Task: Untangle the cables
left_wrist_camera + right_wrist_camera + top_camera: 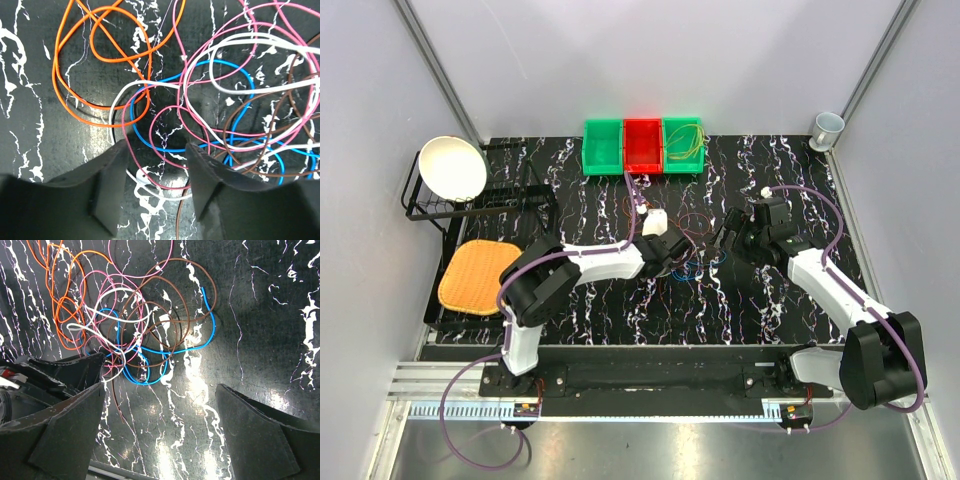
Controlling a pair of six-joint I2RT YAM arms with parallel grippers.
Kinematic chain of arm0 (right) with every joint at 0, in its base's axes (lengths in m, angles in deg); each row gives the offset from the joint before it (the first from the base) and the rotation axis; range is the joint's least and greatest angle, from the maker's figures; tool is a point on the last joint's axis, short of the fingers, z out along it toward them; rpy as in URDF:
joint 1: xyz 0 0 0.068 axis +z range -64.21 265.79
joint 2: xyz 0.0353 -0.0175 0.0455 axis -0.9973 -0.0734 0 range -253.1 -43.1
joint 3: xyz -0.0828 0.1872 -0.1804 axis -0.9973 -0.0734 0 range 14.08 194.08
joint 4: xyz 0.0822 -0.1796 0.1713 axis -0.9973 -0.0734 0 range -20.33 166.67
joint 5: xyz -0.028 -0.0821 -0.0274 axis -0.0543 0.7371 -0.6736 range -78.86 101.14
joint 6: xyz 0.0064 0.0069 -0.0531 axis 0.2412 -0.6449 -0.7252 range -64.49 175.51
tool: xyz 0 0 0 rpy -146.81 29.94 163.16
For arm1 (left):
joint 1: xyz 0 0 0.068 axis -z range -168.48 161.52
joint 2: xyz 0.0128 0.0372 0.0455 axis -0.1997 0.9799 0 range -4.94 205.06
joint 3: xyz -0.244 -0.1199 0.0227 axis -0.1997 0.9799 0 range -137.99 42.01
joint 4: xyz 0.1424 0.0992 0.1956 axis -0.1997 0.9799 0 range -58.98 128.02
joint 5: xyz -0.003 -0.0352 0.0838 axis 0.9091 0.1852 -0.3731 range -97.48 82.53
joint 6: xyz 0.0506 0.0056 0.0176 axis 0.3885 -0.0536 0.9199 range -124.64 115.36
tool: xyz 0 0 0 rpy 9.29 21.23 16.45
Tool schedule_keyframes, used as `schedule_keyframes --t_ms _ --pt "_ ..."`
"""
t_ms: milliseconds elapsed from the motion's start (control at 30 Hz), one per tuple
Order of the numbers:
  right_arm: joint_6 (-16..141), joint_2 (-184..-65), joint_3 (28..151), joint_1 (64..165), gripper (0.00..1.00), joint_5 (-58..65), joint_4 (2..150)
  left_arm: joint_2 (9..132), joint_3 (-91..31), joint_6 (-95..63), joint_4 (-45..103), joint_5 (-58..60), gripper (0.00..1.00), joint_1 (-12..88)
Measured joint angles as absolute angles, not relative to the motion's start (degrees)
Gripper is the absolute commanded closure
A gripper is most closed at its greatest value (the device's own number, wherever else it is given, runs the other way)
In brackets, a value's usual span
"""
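Tabletop (pixel 30 100): left hand (pixel 157 150) spread astride cables (pixel 185 92)

- The cables (pixel 692 245) lie tangled in the middle of the table (pixel 620 310), the left gripper (pixel 156 150) on their left and the right gripper (pixel 160 387) on their right.
- Some loops pass between the left gripper's fingers (pixel 107 170).
- Three bins (pixel 642 168) sit in a row behind the tangle; the rightmost bin (pixel 683 168) holds more strands.
- A cup (pixel 827 130) stands at the far right corner.
- A rack (pixel 470 208) at the far left carries a bowl (pixel 452 168); a mat (pixel 478 277) lies before it.
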State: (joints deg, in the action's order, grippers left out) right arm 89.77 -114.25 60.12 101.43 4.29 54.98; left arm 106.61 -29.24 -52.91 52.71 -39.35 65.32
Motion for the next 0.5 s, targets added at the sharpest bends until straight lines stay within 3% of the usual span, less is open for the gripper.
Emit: schedule_keyframes --t_ms 67,233,500 --pt "89.77 -114.25 60.12 101.45 0.03 4.27 55.0 106.92 -29.24 -52.93 52.47 -39.38 0.62 65.32" --pt "89.75 -114.27 60.12 101.45 0.03 4.11 54.98 106.92 -29.24 -52.93 51.93 -39.44 0.97 65.32" --pt "89.75 -114.36 60.08 101.45 0.03 4.11 55.0 106.74 -29.24 -52.5 52.21 -40.21 1.0 65.32"
